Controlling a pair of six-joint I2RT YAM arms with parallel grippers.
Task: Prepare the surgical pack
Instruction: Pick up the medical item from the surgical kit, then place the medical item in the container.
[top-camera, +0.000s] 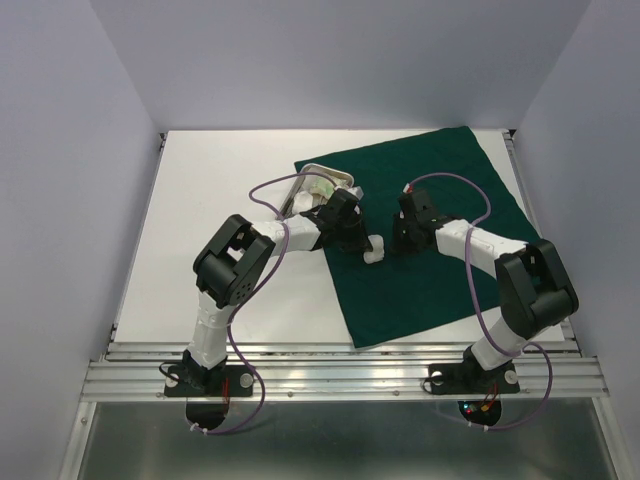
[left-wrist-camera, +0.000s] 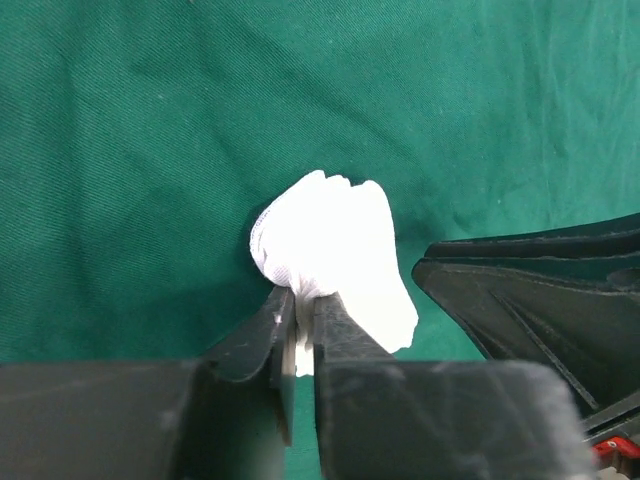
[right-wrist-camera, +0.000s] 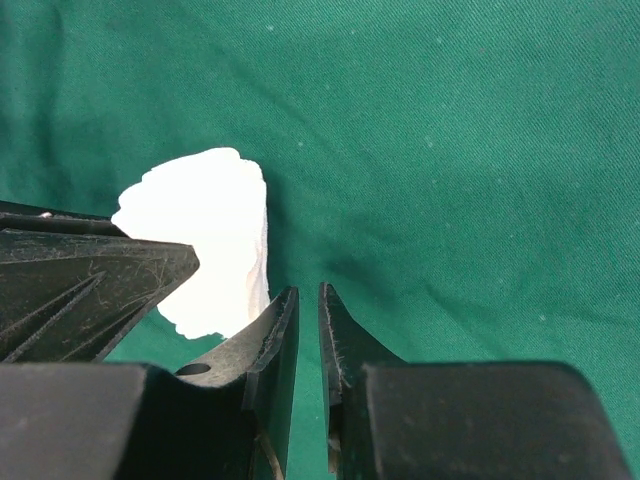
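The dark green drape (top-camera: 440, 230) lies spread over the right half of the table. At its far left corner sits the steel tray (top-camera: 336, 172) holding white gauze (top-camera: 320, 187), partly hidden by my left arm. My left gripper (top-camera: 370, 248) (left-wrist-camera: 305, 297) is low over the drape, shut on the edge of a crumpled white gauze pad (left-wrist-camera: 335, 240) (top-camera: 374, 247) that rests on the cloth. My right gripper (top-camera: 402, 238) (right-wrist-camera: 308, 292) hovers just right of that pad (right-wrist-camera: 210, 230). Its jaws are nearly together, with only green cloth showing in the slit. The forceps and packet do not show.
White tabletop (top-camera: 220, 200) extends left of the drape. A metal rail (top-camera: 340, 375) runs along the near edge by the arm bases. Pale walls close in the sides and back. The two grippers stand close together, each one's finger showing in the other's wrist view.
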